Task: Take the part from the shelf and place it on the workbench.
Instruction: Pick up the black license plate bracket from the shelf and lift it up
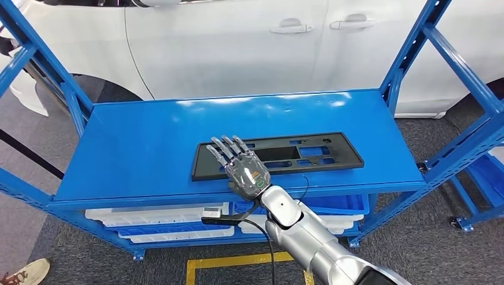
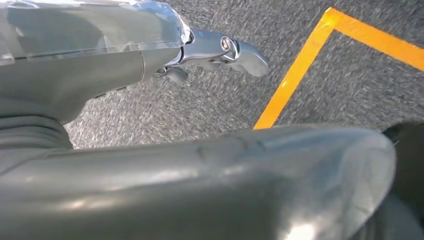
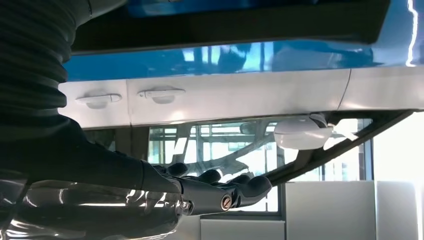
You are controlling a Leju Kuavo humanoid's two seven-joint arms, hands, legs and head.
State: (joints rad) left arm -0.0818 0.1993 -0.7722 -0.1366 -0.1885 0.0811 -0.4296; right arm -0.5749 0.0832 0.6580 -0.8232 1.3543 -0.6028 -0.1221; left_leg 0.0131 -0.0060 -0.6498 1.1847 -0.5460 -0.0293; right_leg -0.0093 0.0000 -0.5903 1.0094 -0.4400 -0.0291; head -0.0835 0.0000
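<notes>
1. The part (image 1: 277, 155), a long, flat black panel with rectangular cut-outs, is lying on the top board of a blue metal shelf (image 1: 148, 142), towards the front edge and a little right of centre.
2. Its long axis is running left to right across the shelf, roughly parallel with the front edge, with the right end sitting slightly further back.
3. The right hand (image 1: 241, 167) is hovering over the left-hand portion of the part, fingers extended and spread, pointing away from the robot. It is holding nothing; whether the fingertips are touching the panel cannot be told.
4. In the right wrist view, the right hand (image 3: 200, 192) is looking flat and open, with the fingers straight.
5. The left hand (image 2: 220, 52) is hanging low beside the body over grey carpet and a yellow floor line (image 2: 300, 65), well away from the shelf. Its fingers are mostly hidden, so its state cannot be told.
6. The right hand is clearly the nearer one, and the part is lying directly beneath and ahead of it, stretching out mainly to its right.
7. A white car (image 1: 238, 41) is standing behind the shelf.
</notes>
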